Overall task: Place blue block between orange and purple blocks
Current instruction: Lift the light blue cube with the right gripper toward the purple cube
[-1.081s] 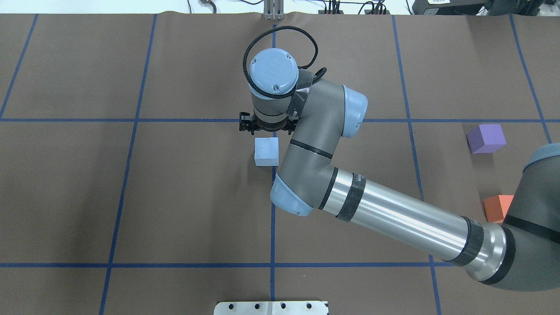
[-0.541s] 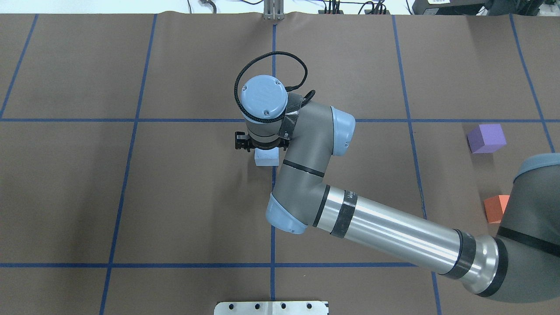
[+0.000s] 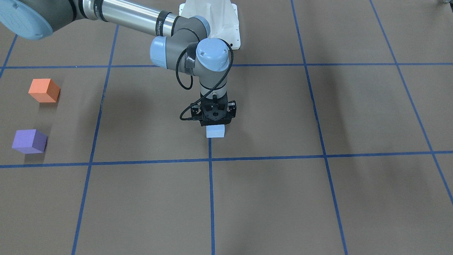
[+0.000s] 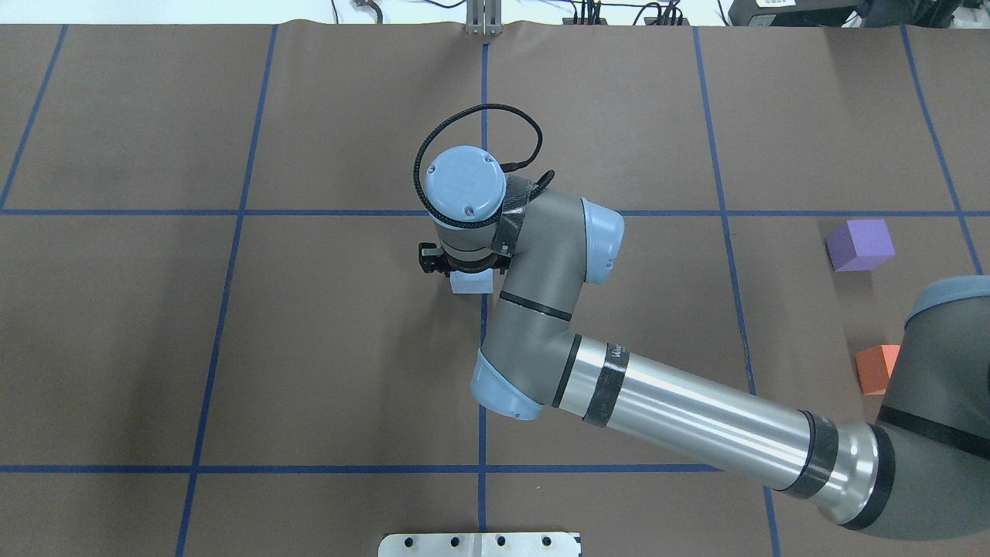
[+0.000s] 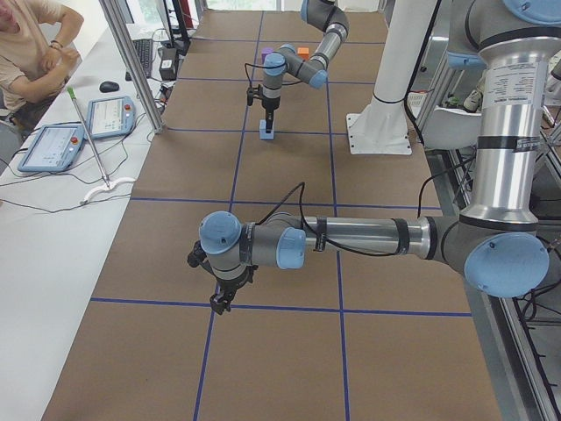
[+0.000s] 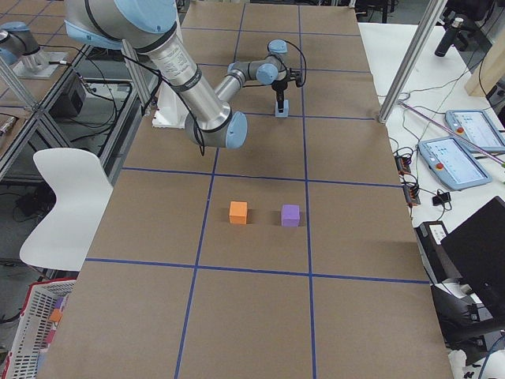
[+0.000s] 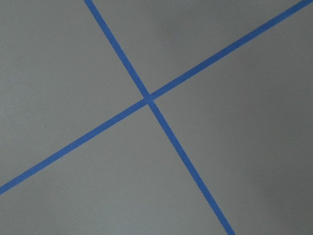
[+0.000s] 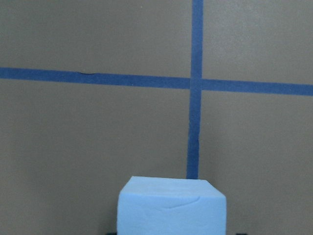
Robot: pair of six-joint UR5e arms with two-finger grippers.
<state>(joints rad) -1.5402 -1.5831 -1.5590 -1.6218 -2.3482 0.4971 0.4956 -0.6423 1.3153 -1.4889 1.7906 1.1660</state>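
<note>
My right claw hangs low over the blue block, fingers spread. The block sits mid-table — well apart from the orange block and purple block, those 2 near each other.

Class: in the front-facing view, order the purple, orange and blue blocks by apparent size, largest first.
1. purple block and orange block: about alike, unranked.
2. blue block: smallest showing, partly hidden under the right pincer.
</note>
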